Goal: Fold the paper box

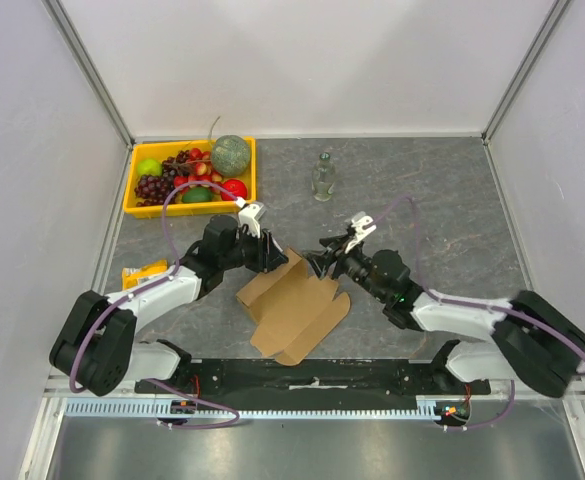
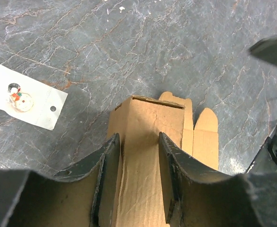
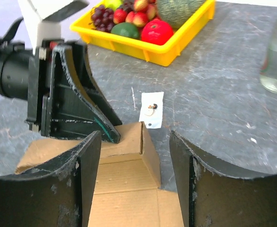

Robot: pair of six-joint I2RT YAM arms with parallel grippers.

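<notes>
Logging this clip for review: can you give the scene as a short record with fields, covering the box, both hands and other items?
paper box: brown cardboard, partly folded, one side raised, mid-table between the arms
left hand: partly open at the box's raised side
right hand: open, fingers apart above the box, holding nothing
other items: yellow fruit tray far left; glass bottle far centre; white tag near the box
</notes>
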